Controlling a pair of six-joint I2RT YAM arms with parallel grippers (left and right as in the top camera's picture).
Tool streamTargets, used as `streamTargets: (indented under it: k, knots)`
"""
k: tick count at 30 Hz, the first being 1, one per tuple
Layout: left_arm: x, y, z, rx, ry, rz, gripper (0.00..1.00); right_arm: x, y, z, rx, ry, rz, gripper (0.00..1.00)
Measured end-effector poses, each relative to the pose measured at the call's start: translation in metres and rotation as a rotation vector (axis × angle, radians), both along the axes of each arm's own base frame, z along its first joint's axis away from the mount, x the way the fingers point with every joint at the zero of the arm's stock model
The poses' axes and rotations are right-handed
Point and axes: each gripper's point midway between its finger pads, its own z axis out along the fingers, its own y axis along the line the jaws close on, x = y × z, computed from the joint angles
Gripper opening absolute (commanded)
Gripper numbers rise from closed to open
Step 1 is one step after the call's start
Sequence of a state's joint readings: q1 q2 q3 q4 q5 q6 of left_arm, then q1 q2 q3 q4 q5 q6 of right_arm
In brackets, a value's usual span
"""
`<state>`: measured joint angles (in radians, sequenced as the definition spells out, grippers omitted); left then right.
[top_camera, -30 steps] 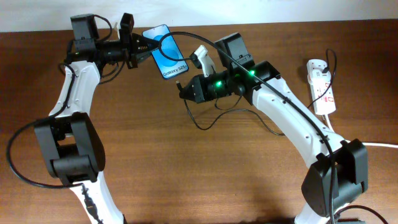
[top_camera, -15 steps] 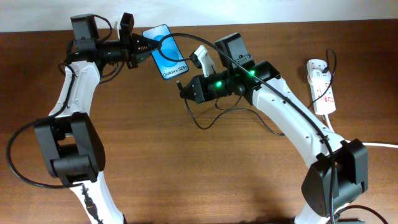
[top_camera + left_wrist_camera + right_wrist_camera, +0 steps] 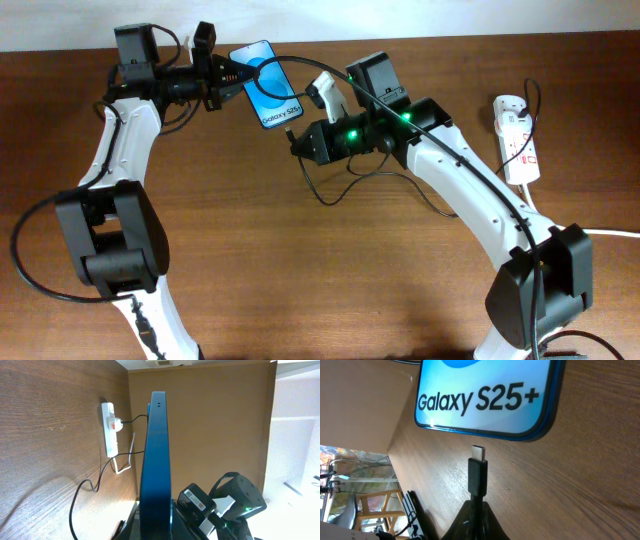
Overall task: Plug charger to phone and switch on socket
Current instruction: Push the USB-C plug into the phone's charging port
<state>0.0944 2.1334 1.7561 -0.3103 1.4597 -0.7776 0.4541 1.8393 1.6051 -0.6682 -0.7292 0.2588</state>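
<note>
On the left of the overhead view, my left jaws are clenched on the left long side of the phone and hold it with the blue screen up. In the left wrist view I see it only edge-on, so I can't judge the grip depth from there. The phone's long axis runs across those jaws and slants toward the right arm. The end with the white text strip is free.

In the middle, my right jaws are clamped on the charger just behind its plug, and the slack cable loops on the surface below. The right wrist view shows the plug tip standing straight out of the jaws, aimed at the phone's text-strip edge. It is just short of that edge and not touching. It sits close to the middle of the edge, perhaps a shade to one side. I can't see the port itself from here.

The plug's axis and the phone's axis look nearly in line, so I judge the next move to be a short, straight push along that line. Any sideways or height error would put the tip against the frame. The left grip would also have to resist the push.

Far right, the socket lies flat near the surface's edge, well apart from the phone. The right arm is the nearer one for its red switch. I can't tell whether the switch is on.
</note>
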Motion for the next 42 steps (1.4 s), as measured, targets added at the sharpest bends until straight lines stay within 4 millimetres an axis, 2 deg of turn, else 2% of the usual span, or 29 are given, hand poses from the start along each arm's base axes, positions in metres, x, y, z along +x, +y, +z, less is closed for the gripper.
streamTargets:
  k: [16, 42]
  knots:
    - [0.000, 0.000, 0.000, 0.000, 0.000, 0.000, 0.00, 0.002, 0.000, 0.012, 0.010, -0.063, 0.011, 0.04]
    - [-0.002, -0.005, 0.001, -0.004, -0.001, -0.014, 0.00, 0.001, -0.001, 0.010, 0.000, -0.055, 0.007, 0.04]
